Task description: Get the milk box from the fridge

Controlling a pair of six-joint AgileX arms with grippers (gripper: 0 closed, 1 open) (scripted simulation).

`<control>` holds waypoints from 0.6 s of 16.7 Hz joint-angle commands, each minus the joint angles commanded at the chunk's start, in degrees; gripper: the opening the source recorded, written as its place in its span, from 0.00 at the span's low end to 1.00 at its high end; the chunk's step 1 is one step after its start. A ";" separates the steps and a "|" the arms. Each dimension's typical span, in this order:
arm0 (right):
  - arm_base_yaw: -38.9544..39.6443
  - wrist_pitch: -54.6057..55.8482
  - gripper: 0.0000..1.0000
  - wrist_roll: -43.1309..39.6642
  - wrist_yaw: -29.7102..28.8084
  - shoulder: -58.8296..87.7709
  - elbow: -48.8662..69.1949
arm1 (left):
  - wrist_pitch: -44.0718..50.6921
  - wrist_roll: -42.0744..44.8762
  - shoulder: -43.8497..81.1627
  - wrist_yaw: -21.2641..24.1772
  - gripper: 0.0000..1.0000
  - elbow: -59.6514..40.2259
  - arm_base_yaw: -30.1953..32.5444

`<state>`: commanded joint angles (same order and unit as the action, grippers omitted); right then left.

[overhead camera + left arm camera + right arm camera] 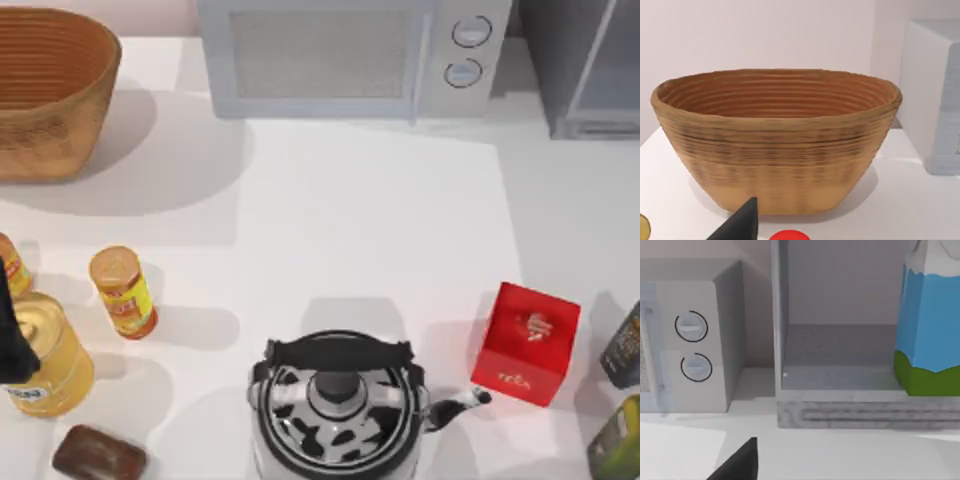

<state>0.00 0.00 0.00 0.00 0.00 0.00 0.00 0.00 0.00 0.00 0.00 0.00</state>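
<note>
While the fridge (840,365) stands open at the far right of the tabletop (380,220), just beside the microwave (340,60), the milk box (929,325) stands upright on its inner floor, as the right wrist view shows. A dark tip of the right arm's fingers (740,462) shows in that view, facing the fridge from a way off, touching nothing; whether they are released or clenched I cannot tell. At the tabletop's left edge sits the left arm (12,345), near the yellow cans, its fingers (740,225) pointed toward the woven basket (775,140), their state likewise impossible to tell.
</note>
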 joint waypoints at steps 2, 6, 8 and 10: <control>0.00 0.01 1.00 0.00 0.00 0.01 0.00 | 0.00 0.00 0.00 0.00 1.00 0.00 0.00; -2.14 6.02 1.00 -0.02 2.20 5.98 0.98 | 0.00 0.00 0.00 0.00 1.00 0.00 0.00; -4.36 12.65 1.00 -0.01 4.30 12.59 1.91 | 0.00 0.00 0.00 0.00 1.00 0.00 0.00; -7.10 21.08 1.00 0.05 6.86 21.41 2.91 | 0.00 0.00 0.00 0.00 1.00 0.00 0.00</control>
<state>-7.10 21.08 0.05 6.86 21.41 2.91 0.00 0.00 0.00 0.00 0.00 0.00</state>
